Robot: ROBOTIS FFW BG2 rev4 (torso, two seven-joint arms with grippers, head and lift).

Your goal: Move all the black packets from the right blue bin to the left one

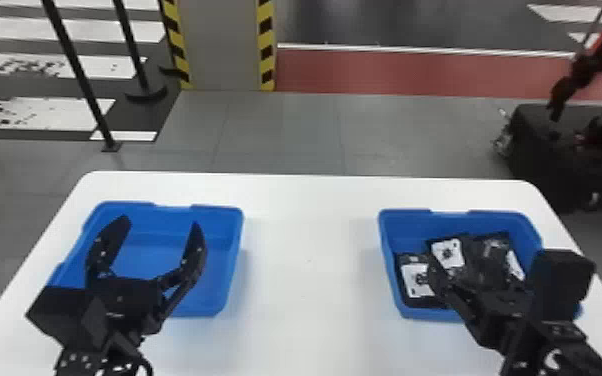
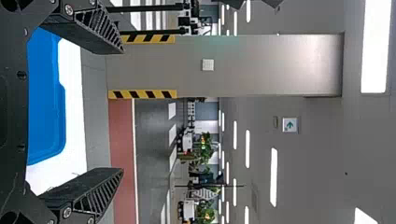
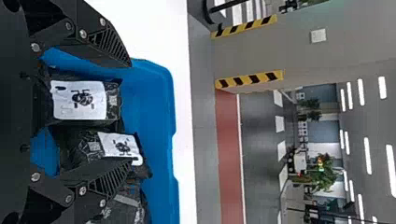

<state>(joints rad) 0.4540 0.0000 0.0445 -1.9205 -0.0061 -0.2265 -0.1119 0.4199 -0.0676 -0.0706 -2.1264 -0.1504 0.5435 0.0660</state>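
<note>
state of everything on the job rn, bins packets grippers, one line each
left blue bin: open-topped, bare inside where visible
right blue bin: open-topped, holding packets
black packets: overlapping, some white labels showing
left gripper: fingers open
right gripper: fingers open

Industrial hall, seemingly: hazard-striped pillar, ceiling lights.

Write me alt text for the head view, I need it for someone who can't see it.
Black packets with white labels lie in the right blue bin on a white table, with the open right gripper over them. The open left gripper hovers over the left blue bin, where no packets show.
</note>
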